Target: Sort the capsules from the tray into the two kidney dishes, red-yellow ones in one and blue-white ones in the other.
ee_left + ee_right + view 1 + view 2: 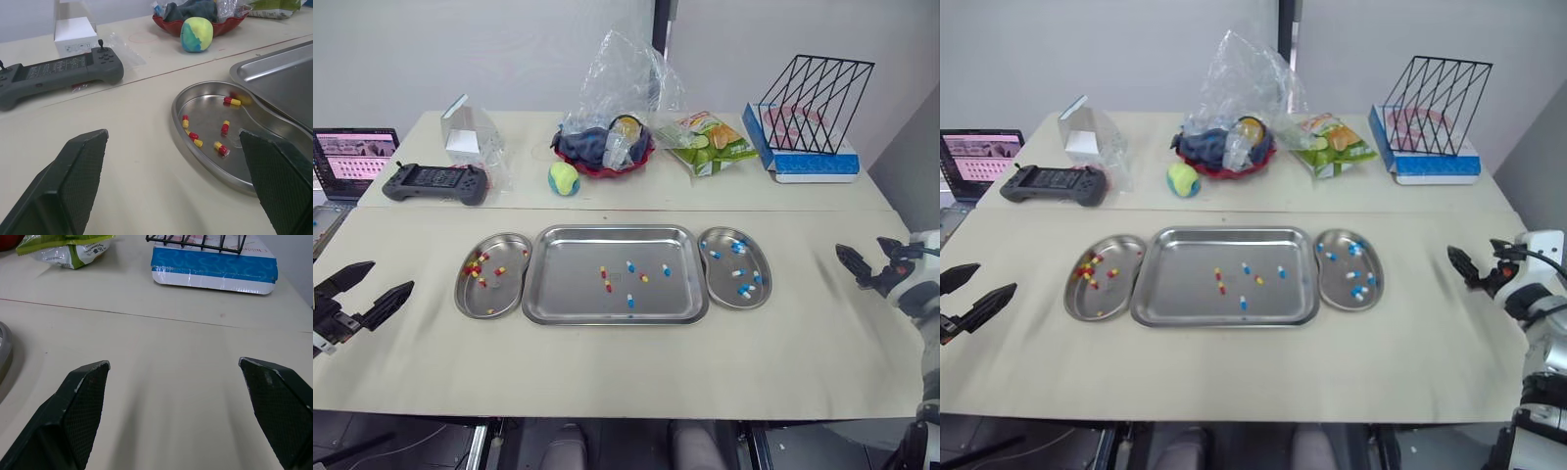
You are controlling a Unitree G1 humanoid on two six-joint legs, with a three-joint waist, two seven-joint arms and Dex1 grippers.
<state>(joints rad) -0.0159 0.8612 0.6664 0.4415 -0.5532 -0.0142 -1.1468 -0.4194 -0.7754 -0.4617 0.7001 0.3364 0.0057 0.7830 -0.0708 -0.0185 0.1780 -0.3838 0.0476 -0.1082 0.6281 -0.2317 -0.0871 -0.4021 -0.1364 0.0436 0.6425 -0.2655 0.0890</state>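
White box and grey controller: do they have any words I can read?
Nothing is readable.
On the small white cardboard box: label print, too blurred.
On the dark grey handheld game controller: screen markings, too small.
On the green snack bag: lettering, too blurred.

The two head views look forward and down from above the near edge of the worktop [607, 372], taking in its full width from the tray [615, 273] to the wall [509, 59]. They share almost the same scene, slightly offset. The left wrist view sits low and close over the worktop, facing the left kidney dish [215, 127] and the game controller [58, 73]. The right wrist view, equally low, faces the blue box [212, 264] at the far right. The head views take in all three too.
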